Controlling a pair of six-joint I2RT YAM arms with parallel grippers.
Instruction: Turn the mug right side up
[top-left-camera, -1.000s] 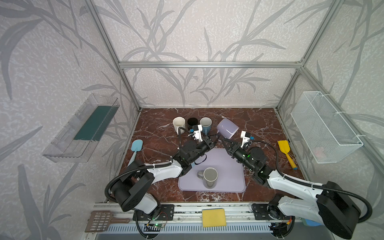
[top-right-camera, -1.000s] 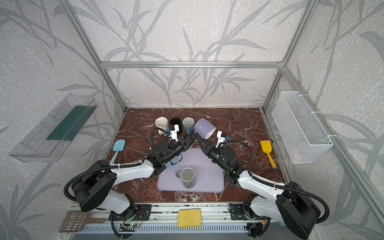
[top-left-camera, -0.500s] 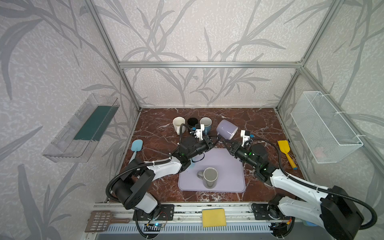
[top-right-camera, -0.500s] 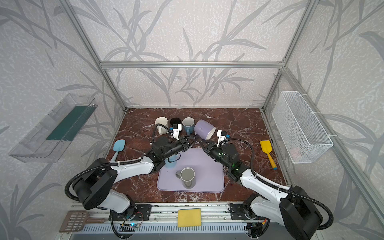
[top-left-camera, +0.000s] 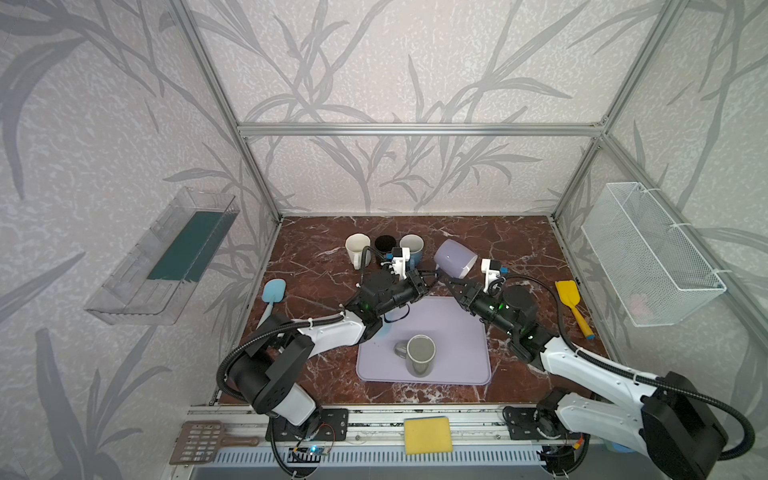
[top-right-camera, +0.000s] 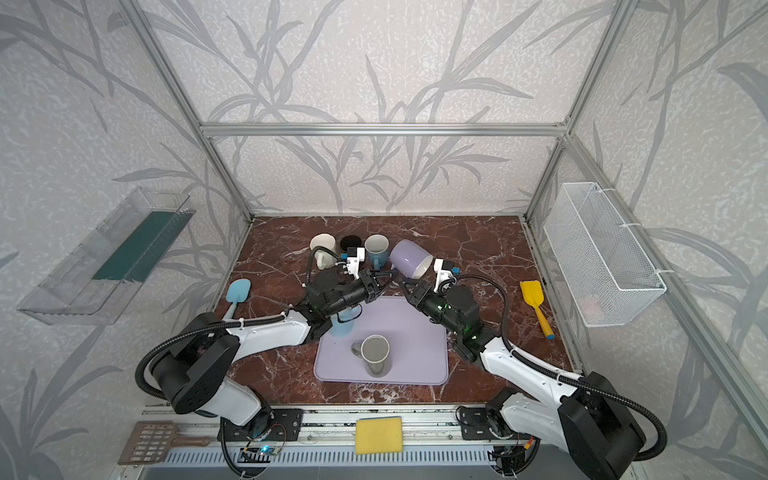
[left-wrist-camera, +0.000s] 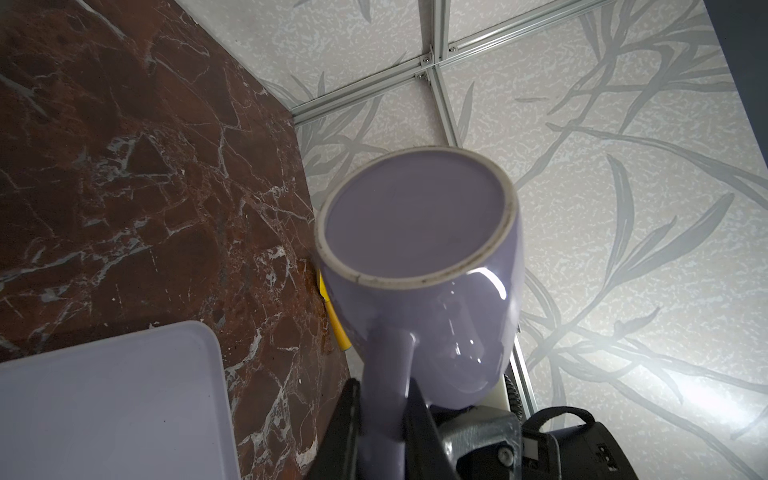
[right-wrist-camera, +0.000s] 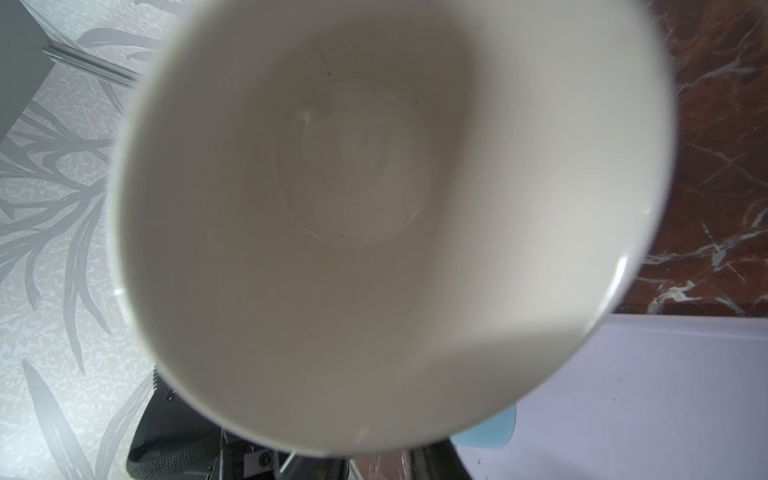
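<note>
A lilac mug (top-left-camera: 455, 257) (top-right-camera: 409, 258) hangs tilted in the air behind the mat, base up and to the left, white mouth down and to the right. My left gripper (top-left-camera: 432, 276) (top-right-camera: 388, 276) is shut on its handle. The left wrist view shows the mug's base (left-wrist-camera: 415, 216) and the handle pinched in the left gripper (left-wrist-camera: 384, 399). My right gripper (top-left-camera: 451, 282) (top-right-camera: 405, 284) sits at the mug's lower rim. The mug's white inside (right-wrist-camera: 353, 187) fills the right wrist view. Below the rim the right gripper (right-wrist-camera: 380, 461) shows a narrow gap between its jaws.
A lilac mat (top-left-camera: 457, 332) carries an upright grey mug (top-left-camera: 420, 353). Cream (top-left-camera: 357, 247), black (top-left-camera: 384, 245) and blue (top-left-camera: 411, 245) mugs stand at the back. A light blue cup (top-right-camera: 343, 326) sits under the left arm. Blue spatula (top-left-camera: 272, 291) lies left, yellow spatula (top-left-camera: 571, 299) right.
The mug stays at nearly the same spot in the air. The right wrist has shifted slightly toward the back. The left gripper keeps its hold on the handle.
</note>
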